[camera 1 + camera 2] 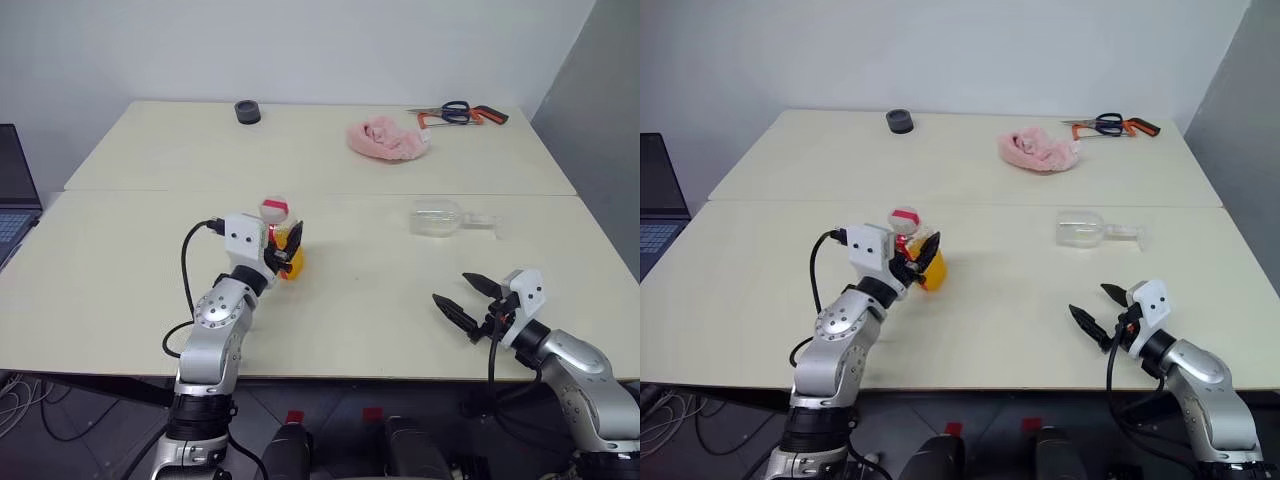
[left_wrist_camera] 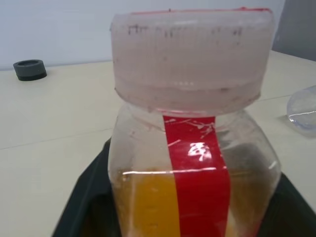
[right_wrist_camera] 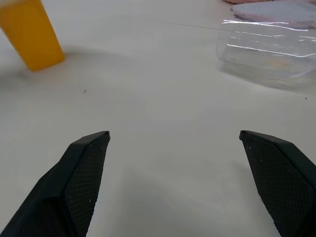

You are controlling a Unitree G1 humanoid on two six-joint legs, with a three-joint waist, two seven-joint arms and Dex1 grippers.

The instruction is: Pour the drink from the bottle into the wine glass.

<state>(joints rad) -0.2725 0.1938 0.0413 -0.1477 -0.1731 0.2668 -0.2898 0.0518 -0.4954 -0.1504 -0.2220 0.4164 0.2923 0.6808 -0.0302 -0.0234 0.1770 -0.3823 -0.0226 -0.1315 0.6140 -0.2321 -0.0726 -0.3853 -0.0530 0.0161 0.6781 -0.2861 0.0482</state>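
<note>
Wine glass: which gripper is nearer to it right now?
Right. The right gripper hangs open just short of the wine glass lying on its side; the left gripper, shut on the bottle, is farther left.

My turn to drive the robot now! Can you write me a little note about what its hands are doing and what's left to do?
Left gripper: jaws shut on the bottle, upright, cap on, orange drink in its lower part.
Right gripper: jaws open, holding nothing, hanging just over the table.
Wine glass: lying on its side ahead of the right gripper.
Done: the bottle is grabbed.
Left: stand the glass up, take the cap off, pour the drink in.
</note>
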